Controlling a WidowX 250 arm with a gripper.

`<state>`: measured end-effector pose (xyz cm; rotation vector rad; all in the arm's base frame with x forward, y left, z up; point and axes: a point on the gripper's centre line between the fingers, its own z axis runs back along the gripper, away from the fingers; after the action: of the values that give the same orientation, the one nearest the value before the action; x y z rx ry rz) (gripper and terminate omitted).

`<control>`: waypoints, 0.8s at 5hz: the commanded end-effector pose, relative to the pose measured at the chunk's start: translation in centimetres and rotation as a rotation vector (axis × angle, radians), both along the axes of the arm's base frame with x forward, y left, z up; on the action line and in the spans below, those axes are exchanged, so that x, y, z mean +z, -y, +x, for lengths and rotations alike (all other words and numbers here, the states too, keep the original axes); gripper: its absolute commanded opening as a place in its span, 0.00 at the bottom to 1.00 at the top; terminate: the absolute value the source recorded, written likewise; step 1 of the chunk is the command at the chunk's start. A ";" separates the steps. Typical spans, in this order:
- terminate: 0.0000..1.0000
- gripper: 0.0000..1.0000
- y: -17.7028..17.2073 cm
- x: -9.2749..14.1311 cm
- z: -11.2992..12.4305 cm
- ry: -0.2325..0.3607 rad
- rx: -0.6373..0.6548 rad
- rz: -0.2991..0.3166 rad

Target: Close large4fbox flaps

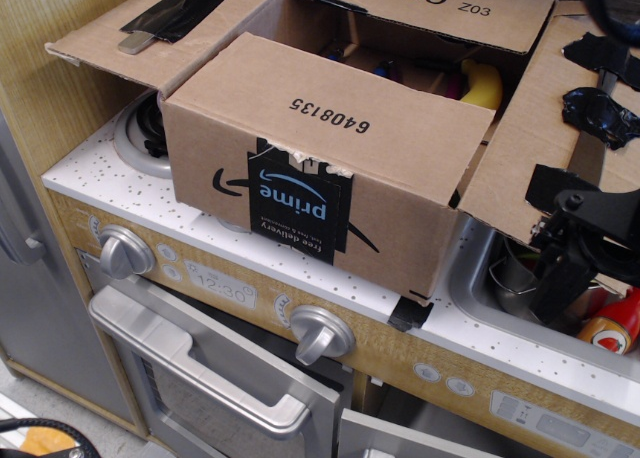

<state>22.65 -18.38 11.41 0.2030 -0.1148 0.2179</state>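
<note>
Open large4fbox on the surface, gripper low beside its right flap.

The large4fbox [330, 168] sits on the white speckled surface [90, 173], near its front edge, partly over the burner [135, 138] at the left end. Its flaps [545, 128] stand spread: one out to the left, one at the back printed "30 Z03", one to the right with black tape scraps. The black gripper [565, 263] hangs just below the right flap's lower edge, above the sink [480, 278]; I cannot tell how wide it is. A ketchup bottle [612, 328] lies in the sink.
</note>
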 end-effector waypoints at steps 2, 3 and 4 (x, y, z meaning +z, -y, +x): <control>0.00 1.00 0.0 -1.8 1.6 0.036 -0.042 -0.040; 0.00 1.00 0.5 -3.3 3.0 0.068 -0.073 -0.071; 0.00 1.00 0.6 -4.2 4.4 0.091 -0.120 -0.095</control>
<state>26.72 -18.63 5.70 0.1127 -0.2082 0.1036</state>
